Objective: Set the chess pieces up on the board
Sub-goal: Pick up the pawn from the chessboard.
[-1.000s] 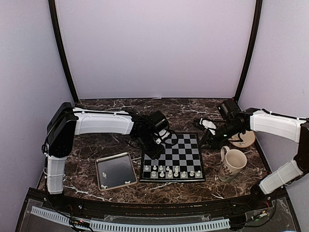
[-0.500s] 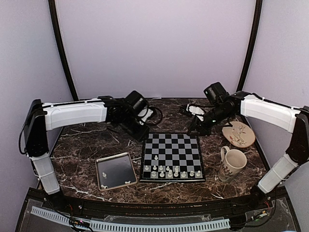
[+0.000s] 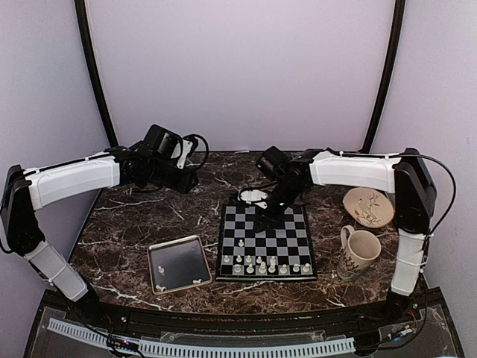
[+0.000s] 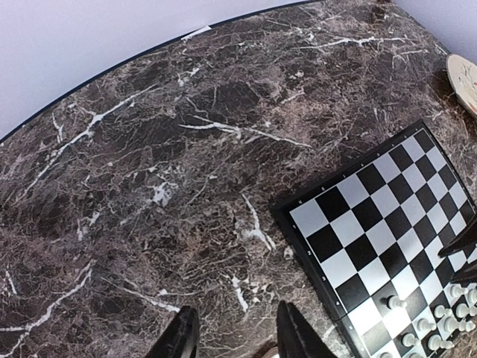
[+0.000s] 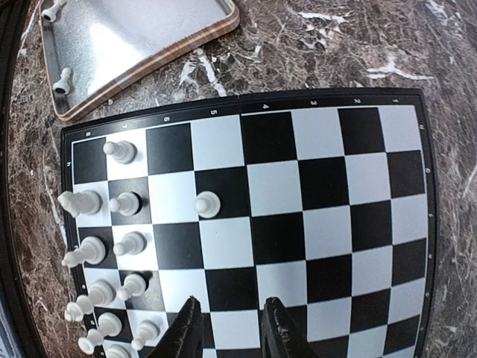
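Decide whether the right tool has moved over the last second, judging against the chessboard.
Yes. The right tool swung leftward, from beside the far right corner of the board to above its far squares.

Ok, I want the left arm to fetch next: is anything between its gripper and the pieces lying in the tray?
Nothing visible. The left gripper hangs over the marble table beyond the tray; only bare tabletop lies between it and the pieces inside. The right gripper is over the board.
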Available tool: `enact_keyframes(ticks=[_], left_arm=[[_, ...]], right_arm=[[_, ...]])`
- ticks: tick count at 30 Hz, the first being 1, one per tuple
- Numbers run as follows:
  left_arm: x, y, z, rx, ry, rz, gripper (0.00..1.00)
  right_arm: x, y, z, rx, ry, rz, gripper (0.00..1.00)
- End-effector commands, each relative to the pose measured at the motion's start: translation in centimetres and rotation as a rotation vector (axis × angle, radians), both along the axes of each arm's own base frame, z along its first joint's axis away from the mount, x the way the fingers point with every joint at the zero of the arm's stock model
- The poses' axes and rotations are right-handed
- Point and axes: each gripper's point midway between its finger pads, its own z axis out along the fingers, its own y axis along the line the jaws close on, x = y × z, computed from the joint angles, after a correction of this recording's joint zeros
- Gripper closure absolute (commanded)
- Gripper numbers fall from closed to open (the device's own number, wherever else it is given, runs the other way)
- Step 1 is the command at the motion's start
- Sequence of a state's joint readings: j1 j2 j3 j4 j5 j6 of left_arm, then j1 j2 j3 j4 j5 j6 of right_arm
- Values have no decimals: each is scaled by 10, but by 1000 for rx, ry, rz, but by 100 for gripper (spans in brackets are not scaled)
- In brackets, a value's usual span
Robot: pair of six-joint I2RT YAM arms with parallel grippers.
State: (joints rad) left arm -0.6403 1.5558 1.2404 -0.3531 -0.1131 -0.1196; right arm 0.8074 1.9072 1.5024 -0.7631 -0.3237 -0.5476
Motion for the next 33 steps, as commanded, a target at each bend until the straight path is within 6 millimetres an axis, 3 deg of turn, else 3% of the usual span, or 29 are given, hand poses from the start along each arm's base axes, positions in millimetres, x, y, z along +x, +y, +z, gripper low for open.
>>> enact_keyframes(ticks=[1, 5, 13, 33], left_arm=[[6, 10, 34, -62, -92, 38, 62], [12, 24, 36, -65, -97, 75, 61], [11, 25, 38, -79, -94, 72, 61], [10, 21, 31, -79, -69, 56, 61]], right_arm=[[-3, 16, -15, -72, 4, 20, 71], [-8, 30, -26, -94, 25, 42, 71], [-9, 44, -42, -116, 47, 41, 71], [-19, 58, -46, -92, 104, 59, 75]])
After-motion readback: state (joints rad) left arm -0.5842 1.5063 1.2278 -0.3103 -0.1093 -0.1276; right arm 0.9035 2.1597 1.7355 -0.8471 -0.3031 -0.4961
